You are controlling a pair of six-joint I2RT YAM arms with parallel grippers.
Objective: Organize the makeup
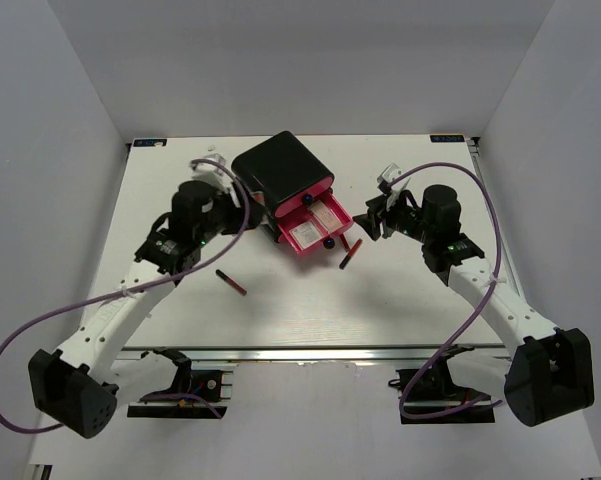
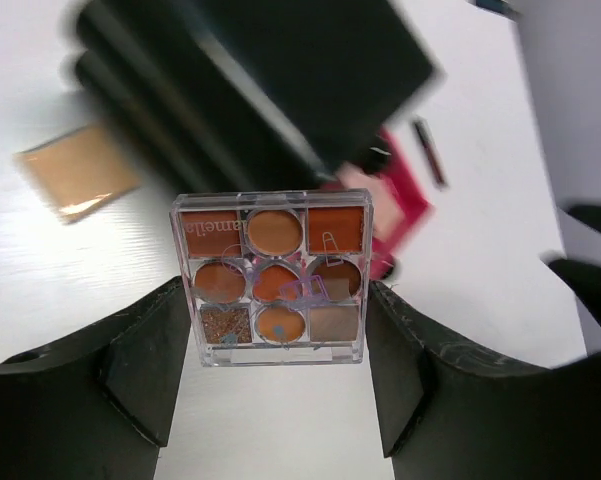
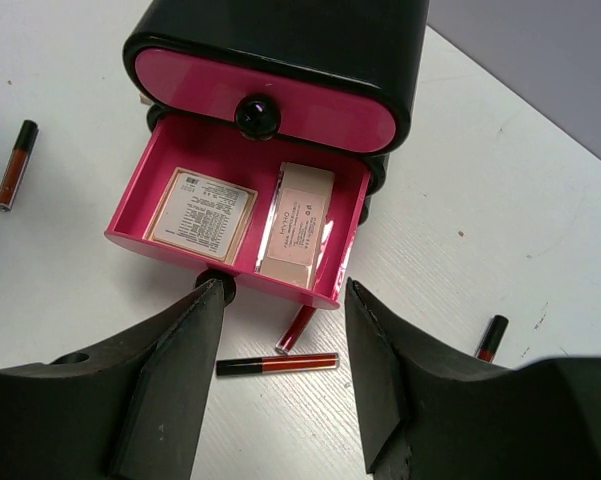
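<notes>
Left pincer [image 2: 278, 300]: clamping clear square palette of orange shades [image 2: 270, 232], hovering near glossy black box [image 2: 280, 80].
Right pincer [image 3: 280, 295]: gaping empty before open pink drawer [image 3: 160, 247].
Done: printed flat packet [image 3: 202, 213] and beige flat tube [image 3: 298, 222] lying in drawer.
Remaining: black-and-red lipstick tubes [image 3: 277, 364], tan square packet [image 2: 80, 172] waiting on white worktop [image 3: 500, 200].

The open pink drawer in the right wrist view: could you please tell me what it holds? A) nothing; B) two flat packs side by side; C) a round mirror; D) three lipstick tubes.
B: the drawer holds a white labelled packet beside a beige pack.
</notes>
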